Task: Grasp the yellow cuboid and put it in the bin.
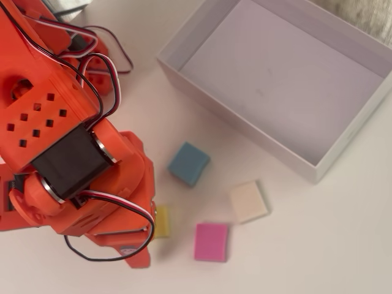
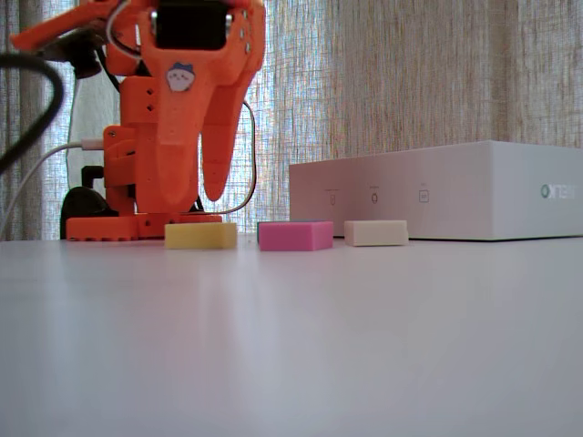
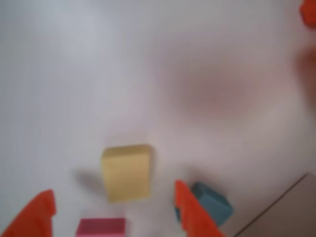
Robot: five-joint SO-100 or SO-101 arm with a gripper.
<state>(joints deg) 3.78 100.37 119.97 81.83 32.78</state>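
The yellow cuboid (image 3: 127, 171) lies flat on the white table. In the wrist view my open gripper (image 3: 112, 190) hangs over it, one orange finger on each side, not touching. In the fixed view the gripper (image 2: 198, 205) is just above the yellow cuboid (image 2: 200, 235). In the overhead view my arm (image 1: 79, 153) covers most of the yellow cuboid (image 1: 162, 220), so only its right edge shows. The bin (image 1: 245, 131) is a shallow white box at the upper right, and it is empty. It also shows in the fixed view (image 2: 455, 191) at the right.
A blue block (image 1: 188, 163), a cream block (image 1: 248, 201) and a pink block (image 1: 211, 242) lie between the yellow cuboid and the bin. The pink block (image 2: 294, 235) sits close to the right of the yellow one. Servo cables loop beside the arm.
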